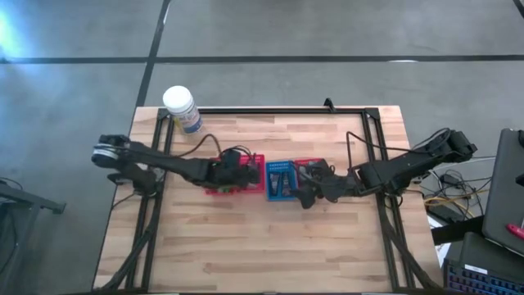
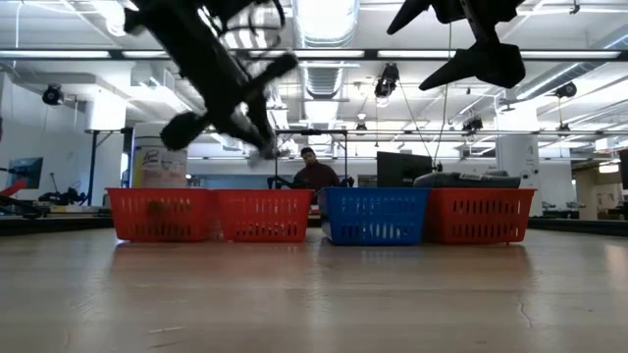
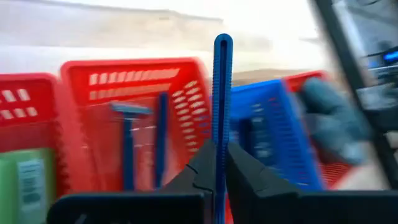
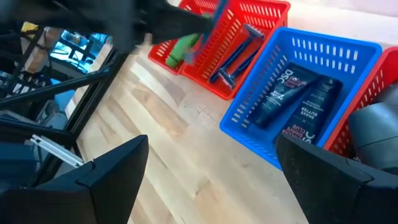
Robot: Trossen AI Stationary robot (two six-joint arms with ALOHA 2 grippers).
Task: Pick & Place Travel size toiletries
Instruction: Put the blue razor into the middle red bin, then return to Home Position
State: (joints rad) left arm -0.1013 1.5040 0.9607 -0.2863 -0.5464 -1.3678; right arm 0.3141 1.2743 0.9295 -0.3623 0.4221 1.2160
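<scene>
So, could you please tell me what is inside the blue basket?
In the blue basket lie two dark flat tubes side by side, seen from the right wrist. Whatever lies beneath them is covered.

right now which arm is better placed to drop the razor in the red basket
Left. Its end effector is shut on a blue razor directly over the red basket that already holds razors. The right end effector is open, holding nothing, near the blue basket.

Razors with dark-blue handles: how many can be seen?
3: one dark-blue-handled razor clamped in the left end effector; two more lying in the red mesh basket. Others may be hidden.
</scene>
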